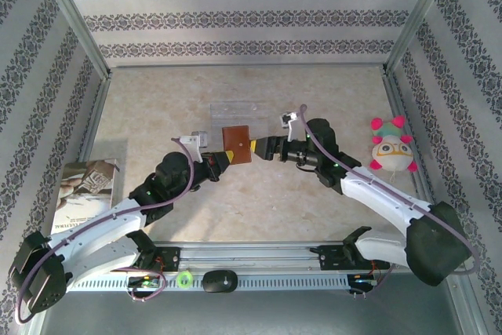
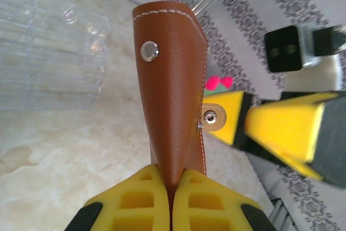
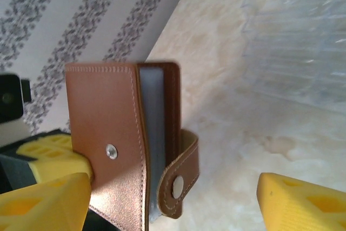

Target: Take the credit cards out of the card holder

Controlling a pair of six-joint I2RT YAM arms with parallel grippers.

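While the beige marbled table (image 1: 259, 202) carries the clear ridged plastic tray (image 1: 235, 107) toward its far edge, you hold the small brown leather card holder (image 1: 235, 145) lifted over the table's middle, just nearside of that tray. Your left gripper (image 2: 172, 187) is clenched on one edge of it. Your right gripper (image 1: 257, 147) is released, its fingers spread to either side of the unsnapped tab (image 3: 181, 179). The credit cards are hidden somewhere behind the grey-blue lining (image 3: 154, 133). That narrow pinch looks like the risk: tug the cover hard and the holder may twist or slip free.
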